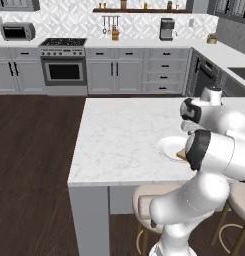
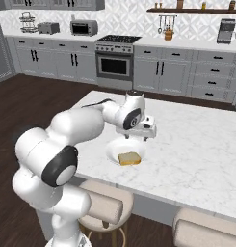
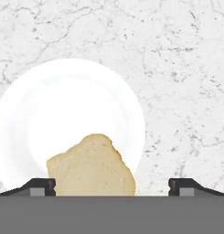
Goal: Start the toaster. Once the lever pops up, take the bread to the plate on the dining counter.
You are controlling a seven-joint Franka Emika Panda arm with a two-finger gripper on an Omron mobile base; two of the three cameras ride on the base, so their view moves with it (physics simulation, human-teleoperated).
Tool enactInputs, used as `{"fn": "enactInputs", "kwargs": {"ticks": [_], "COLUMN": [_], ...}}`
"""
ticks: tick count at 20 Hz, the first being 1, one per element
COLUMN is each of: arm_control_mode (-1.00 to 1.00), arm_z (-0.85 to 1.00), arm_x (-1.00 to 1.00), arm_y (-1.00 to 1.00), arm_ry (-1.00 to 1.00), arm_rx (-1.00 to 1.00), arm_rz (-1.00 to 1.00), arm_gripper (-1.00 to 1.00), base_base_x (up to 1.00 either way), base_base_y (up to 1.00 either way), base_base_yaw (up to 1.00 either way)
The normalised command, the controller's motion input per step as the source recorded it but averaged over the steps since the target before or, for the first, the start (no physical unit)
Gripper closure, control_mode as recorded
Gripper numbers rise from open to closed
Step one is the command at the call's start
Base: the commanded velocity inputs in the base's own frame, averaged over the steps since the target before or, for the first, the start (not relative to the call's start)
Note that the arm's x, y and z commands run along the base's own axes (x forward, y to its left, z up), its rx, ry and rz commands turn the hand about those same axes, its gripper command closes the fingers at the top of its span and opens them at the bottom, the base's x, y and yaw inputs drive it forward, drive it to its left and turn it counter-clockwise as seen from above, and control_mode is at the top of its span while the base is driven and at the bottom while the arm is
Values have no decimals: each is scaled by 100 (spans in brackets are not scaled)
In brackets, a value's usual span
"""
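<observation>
The golden-brown toasted bread slice (image 2: 129, 158) lies flat on the near part of the round white shallow plate (image 2: 114, 147), which sits near the front edge of the white marble-topped dining counter (image 2: 196, 149). The two-finger gripper (image 3: 111, 185) hovers above it, fingers spread wide apart, grasping nothing.

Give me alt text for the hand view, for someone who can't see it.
A slice of golden bread lies flat on a round white plate, on the part nearest the camera. The plate sits on a white marble dining counter, and the gripper has its dark fingers spread wide either side of the bread.
</observation>
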Motion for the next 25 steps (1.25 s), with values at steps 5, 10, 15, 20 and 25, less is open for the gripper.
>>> {"fn": "enactInputs", "kwargs": {"ticks": [5, 10, 15, 20, 25], "arm_control_mode": [-100, -100, -100, -100, -100], "arm_z": [100, 100, 81, 42, -1], "arm_x": [-39, -83, -100, -100, -71], "arm_y": [88, 99, 100, 100, 99], "arm_ry": [24, 18, 4, 0, -6], "arm_rx": [-43, -30, -9, 0, 0], "arm_rz": [-1, 0, 0, 0, 1], "arm_gripper": [-100, -100, -100, -100, -100], "base_base_x": [0, 0, 0, 0, 0], "base_base_y": [0, 0, 0, 0, 0], "base_base_yaw": [0, 0, 0, 0, 0]}}
